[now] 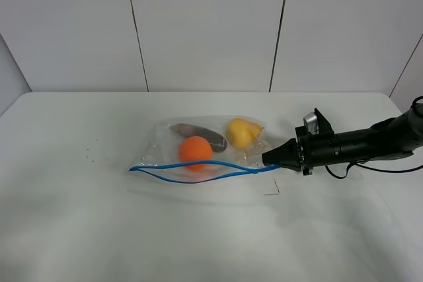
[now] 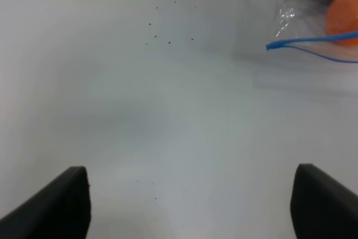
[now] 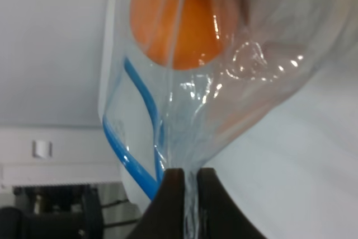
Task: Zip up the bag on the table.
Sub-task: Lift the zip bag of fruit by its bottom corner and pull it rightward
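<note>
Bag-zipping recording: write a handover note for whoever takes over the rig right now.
Right tool: shut on the zipper-end corner of the clear crinkly plastic zip bag.
Left tool: open, empty, over the white table, short of the bag's other end.
Bag lies mid-table.
Done: one corner pinned.
Left: the blue zipper strip gapes along its middle; close it.

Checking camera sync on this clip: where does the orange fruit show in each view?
Exterior high: orange fruit inside the bag, left of the yellow fruit.
Left wrist: orange fruit cut by the frame edge, beside the blue zipper strip.
Right wrist: orange fruit close up through the plastic, beyond the shut right gripper.
Shared landmark: the blue zipper strip.
</note>
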Robot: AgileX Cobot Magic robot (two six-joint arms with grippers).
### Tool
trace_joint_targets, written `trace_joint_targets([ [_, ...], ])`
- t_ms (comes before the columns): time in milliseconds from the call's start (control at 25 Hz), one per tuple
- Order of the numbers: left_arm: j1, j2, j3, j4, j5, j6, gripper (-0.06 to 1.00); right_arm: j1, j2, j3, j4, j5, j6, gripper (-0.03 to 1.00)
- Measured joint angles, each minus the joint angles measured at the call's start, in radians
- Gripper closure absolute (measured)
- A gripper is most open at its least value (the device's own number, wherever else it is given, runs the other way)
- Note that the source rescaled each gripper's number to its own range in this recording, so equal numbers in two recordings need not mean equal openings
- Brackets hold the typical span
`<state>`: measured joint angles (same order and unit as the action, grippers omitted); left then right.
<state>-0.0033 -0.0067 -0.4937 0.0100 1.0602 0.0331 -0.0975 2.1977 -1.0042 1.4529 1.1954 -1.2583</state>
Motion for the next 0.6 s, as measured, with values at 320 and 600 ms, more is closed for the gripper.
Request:
trace_joint_targets([
  [320, 0.000, 0.000, 0.000, 0.000, 0.000, 0.000, 0.02, 0.000, -0.053, 0.001, 0.019, 0.003, 0.162, 0.97],
  [600, 0.000, 0.000, 0.000, 0.000, 0.000, 0.000, 0.02, 0.000, -0.158, 0.000, 0.095, 0.003, 0.236, 0.97],
])
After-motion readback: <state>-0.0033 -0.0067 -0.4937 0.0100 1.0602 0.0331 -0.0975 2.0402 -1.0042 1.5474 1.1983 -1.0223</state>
